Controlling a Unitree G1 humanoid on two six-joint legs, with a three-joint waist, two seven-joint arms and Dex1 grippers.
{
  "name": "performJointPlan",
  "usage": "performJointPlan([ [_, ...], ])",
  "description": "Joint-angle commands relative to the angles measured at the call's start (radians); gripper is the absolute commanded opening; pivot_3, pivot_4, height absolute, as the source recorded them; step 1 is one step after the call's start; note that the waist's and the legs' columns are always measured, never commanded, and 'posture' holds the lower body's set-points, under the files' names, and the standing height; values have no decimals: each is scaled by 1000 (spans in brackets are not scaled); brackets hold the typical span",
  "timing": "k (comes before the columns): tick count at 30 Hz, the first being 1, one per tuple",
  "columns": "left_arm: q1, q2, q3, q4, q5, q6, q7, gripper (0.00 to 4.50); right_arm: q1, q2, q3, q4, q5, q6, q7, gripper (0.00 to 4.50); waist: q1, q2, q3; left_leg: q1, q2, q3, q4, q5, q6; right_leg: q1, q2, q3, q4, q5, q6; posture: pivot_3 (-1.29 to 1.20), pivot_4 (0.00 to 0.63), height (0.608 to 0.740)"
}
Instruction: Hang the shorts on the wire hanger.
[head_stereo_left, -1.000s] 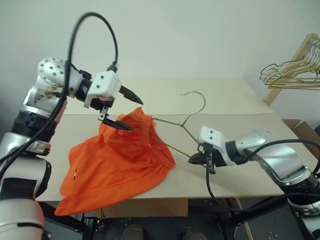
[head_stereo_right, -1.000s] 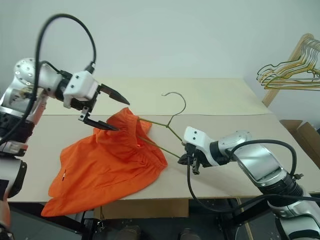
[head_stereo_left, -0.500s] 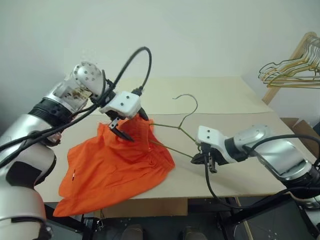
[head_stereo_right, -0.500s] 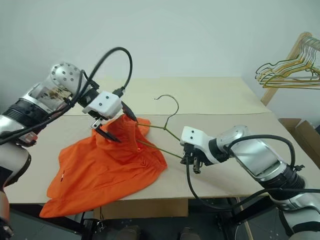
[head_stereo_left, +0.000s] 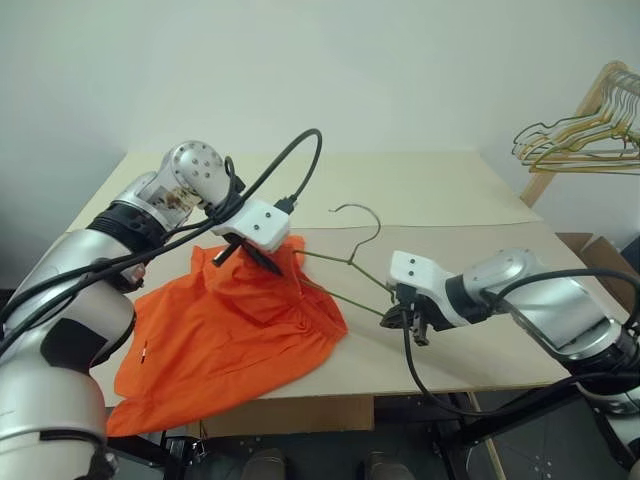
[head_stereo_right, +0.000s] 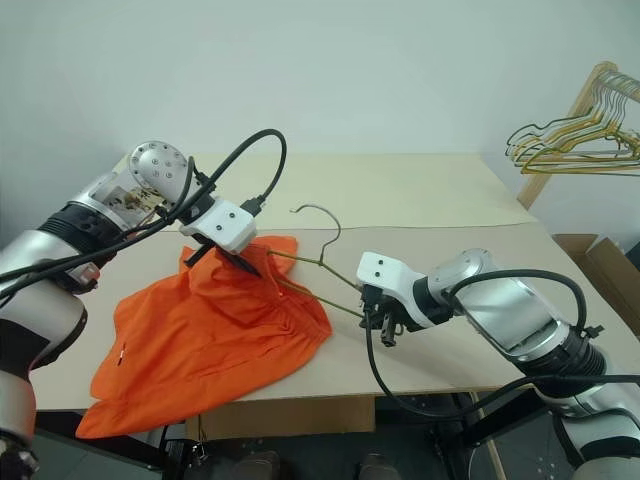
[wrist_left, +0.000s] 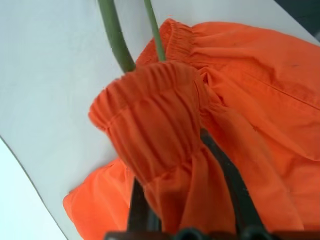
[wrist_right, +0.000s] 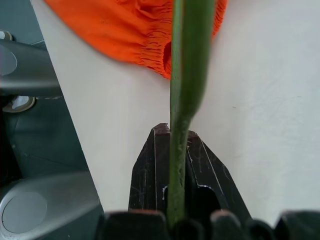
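Observation:
The orange shorts (head_stereo_left: 225, 335) lie crumpled on the left of the beige table (head_stereo_left: 450, 190), reaching its front edge. My left gripper (head_stereo_left: 262, 260) points down at their upper end and is shut on a bunched fold of the elastic waistband (wrist_left: 150, 115), with a black finger (wrist_left: 235, 185) on each side of the fabric. The wire hanger (head_stereo_left: 350, 262) lies slanted, its hook (head_stereo_left: 358, 210) toward the back and one end tucked into the waistband. To the right of the shorts, my right gripper (head_stereo_left: 396, 320) is shut on the hanger's lower corner; the green wire (wrist_right: 186, 75) runs between its fingers.
A bunch of gold and green wire hangers (head_stereo_left: 575, 140) hangs on a wooden rack at the far right. A cardboard box (head_stereo_left: 600, 255) sits on the floor beyond the table's right edge. The table's front edge (head_stereo_left: 320, 398) runs under the shorts' lower left part.
My left gripper came down onto the top of the shorts and closed from wide open onto the waistband. The right gripper kept its hold on the hanger, barely moving.

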Motion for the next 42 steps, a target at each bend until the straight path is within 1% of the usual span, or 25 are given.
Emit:
performJointPlan([
  [1, -24, -2, 37, -15, -11, -4, -10, 4, -38, 8, -30, -7, -8, -6, -28, 0, -1, 0, 0, 0, 0, 0, 0, 0, 0, 0, 0, 0, 0, 0, 0, 51, 0, 740],
  [3, -12, -5, 65, -14, 0, 11, -10, 4, -32, 7, -29, -12, -28, -49, -45, 0, -1, 0, 0, -1, 0, 0, 0, 0, 0, -1, 0, 0, 0, 0, 0, 50, 0, 740],
  [5, 6, -6, 95, -15, 16, 16, -10, 4, -18, 33, -47, -3, -43, -64, -89, 0, -2, 0, 0, -1, 0, 0, 0, 0, 0, -1, 0, 0, 0, 0, 0, 47, 0, 740],
  [7, 28, 0, 127, -25, 13, 49, -10, 0, 1, 23, -53, -7, -64, -103, -107, 612, -3, 0, 0, -1, 0, 0, 0, 0, 0, -1, 0, 0, 0, 0, 0, 48, 0, 740],
  [8, 39, 3, 147, -26, 10, 70, -10, 0, 11, 11, -68, -14, -56, -107, -101, 820, -2, 0, 0, -1, 0, 0, 0, 0, 0, -1, 0, 0, 1, 0, 0, 45, 0, 740],
  [10, 59, 6, 188, -26, 8, 107, -10, 0, 30, -12, -108, -29, -32, -104, -89, 1458, -1, 0, 0, -1, 0, 0, 0, 0, 0, -1, 0, 0, 1, 0, 0, 42, 0, 740],
  [14, 97, 18, 250, -15, 32, 154, -10, 0, 67, -43, -207, -31, -5, -91, -98, 2907, -2, 0, 0, -2, 0, 0, 1, 0, 0, -1, -1, 0, 1, 0, 0, 32, 0, 740],
  [18, 122, 38, 265, -16, 55, 162, -10, 0, 104, -69, -302, -23, 23, -74, -109, 4338, -3, 0, 0, -1, 0, 0, 0, 0, 0, -1, 0, 0, 1, 0, 0, 30, 0, 740],
  [19, 125, 38, 269, -16, 59, 165, -10, 0, 109, -73, -327, -18, 30, -69, -113, 4424, -4, 0, 0, -1, 0, 0, 0, 0, 0, -1, 0, 0, 1, 0, 0, 28, 0, 740],
  [24, 138, 33, 290, -14, 72, 181, -10, 0, 144, -67, -486, 16, 73, -55, -153, 4424, -3, 0, 0, -1, 0, 0, 1, 0, 0, -1, 0, 0, 1, 0, 0, 24, 0, 740],
  [27, 141, 22, 307, -9, 80, 196, -10, 0, 198, -52, -657, 17, 128, -73, -159, 4424, -1, 0, 0, -1, -1, 0, 1, 0, 0, -1, 0, 0, 1, 0, 0, 21, 0, 740],
  [30, 138, 7, 331, 9, 95, 210, -10, 0, 268, 12, -870, -2, 251, -93, -135, 4424, 1, 0, 0, -1, -1, -1, 1, 0, 0, 0, 0, 0, 0, 0, 0, 16, 0, 740],
  [32, 138, 3, 336, 15, 101, 211, -10, 0, 323, 49, -963, -22, 320, -97, -123, 4424, 0, 0, 0, 0, -2, 0, 1, 0, 0, 2, 0, 0, 0, 0, 1, 12, 0, 740],
  [36, 137, -1, 340, 24, 111, 210, -10, 0, 438, 101, -1057, -53, 446, -118, -76, 4424, -4, 0, 0, 4, -1, -1, 0, 0, 0, 6, 0, 0, 0, 0, 1, 9, 0, 740],
  [39, 126, -14, 349, 45, 122, 210, -10, 0, 514, 120, -1068, -62, 503, -126, -65, 4424, -13, 0, 0, 7, -1, -1, 0, 0, 0, 9, 0, 1, 0, 0, 1, 9, 0, 740],
  [42, 118, -25, 369, 62, 133, 215, -10, 0, 595, 97, -1036, -115, 558, -124, -27, 4424, -18, 0, 0, 8, -1, -2, 1, 0, 0, 10, 0, 1, 0, 0, 1, 10, 0, 740],
])
